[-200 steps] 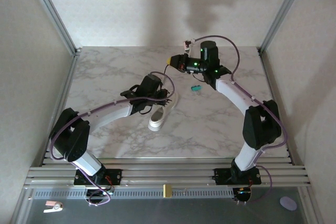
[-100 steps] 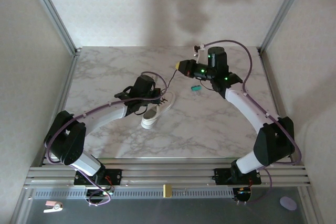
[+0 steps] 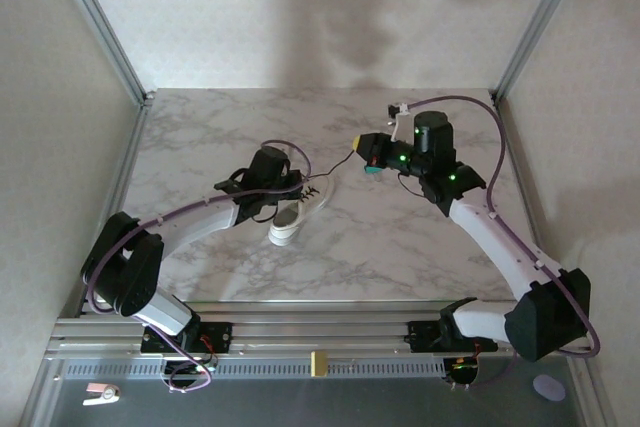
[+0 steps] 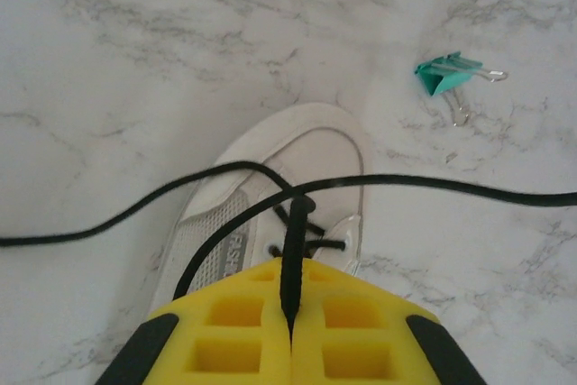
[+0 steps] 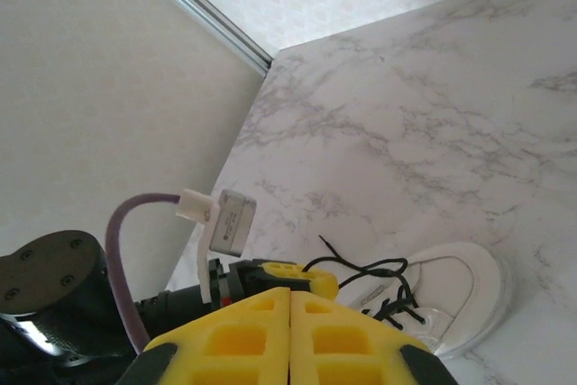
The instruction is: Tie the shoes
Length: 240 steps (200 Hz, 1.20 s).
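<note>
- While your left gripper (image 4: 290, 317) is pinching a black lace (image 4: 292, 250) just above the sneaker (image 4: 306, 146), lying mid-table, you seem to be tightening the first crossing.
- Your right gripper (image 5: 289, 304) is clamped shut too, seemingly drawing the other lace (image 3: 340, 160) taut; next you'll be needing a loop.

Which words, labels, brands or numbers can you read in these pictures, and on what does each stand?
Sneaker: short grey lettering on its mesh side, near the laces, too blurred to read.
No other word, number or sign can be made out.
</note>
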{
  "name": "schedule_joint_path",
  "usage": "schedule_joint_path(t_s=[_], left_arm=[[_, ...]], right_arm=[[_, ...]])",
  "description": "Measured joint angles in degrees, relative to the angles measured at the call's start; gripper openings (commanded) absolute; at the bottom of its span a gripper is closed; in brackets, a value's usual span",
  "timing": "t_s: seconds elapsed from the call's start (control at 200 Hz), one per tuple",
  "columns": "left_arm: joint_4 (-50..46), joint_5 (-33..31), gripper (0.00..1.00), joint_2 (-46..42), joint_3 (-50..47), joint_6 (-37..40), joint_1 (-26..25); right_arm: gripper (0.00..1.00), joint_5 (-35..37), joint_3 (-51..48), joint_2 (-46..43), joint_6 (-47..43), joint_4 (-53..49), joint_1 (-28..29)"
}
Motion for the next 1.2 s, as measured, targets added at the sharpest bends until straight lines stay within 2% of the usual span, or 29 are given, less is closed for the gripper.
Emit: schedule_joint_path(t_s=[0.145, 0.325, 0.716, 0.976, 1.201], left_arm=[[0.39, -0.24, 0.0, -2.05, -2.99, -1.11, 0.26], [0.72, -0.63, 0.0, -2.84, -5.46, -1.09, 0.44], [9.46, -0.13, 0.0, -7.82, -17.03, -1.75, 1.99], [23.04, -0.04, 0.0, -11.19, -28.02, -13.99, 1.79], [27.93, -1.73, 0.0, -11.19, -29.9, -25.94, -1.11]], right_arm=[[0.0, 0.55, -0.85, -0.07, -0.44, -0.5, 0.87], [0.0, 1.66, -3.69, 0.46, -1.03, -1.55, 5.2], [0.0, 4.59, -4.46, 2.56, -1.44, -1.95, 10.69], [0.0, 5.99, -4.46, 3.85, -1.03, -0.74, 11.85], [0.0, 7.72, -4.46, 4.42, -0.09, 0.26, 12.11]])
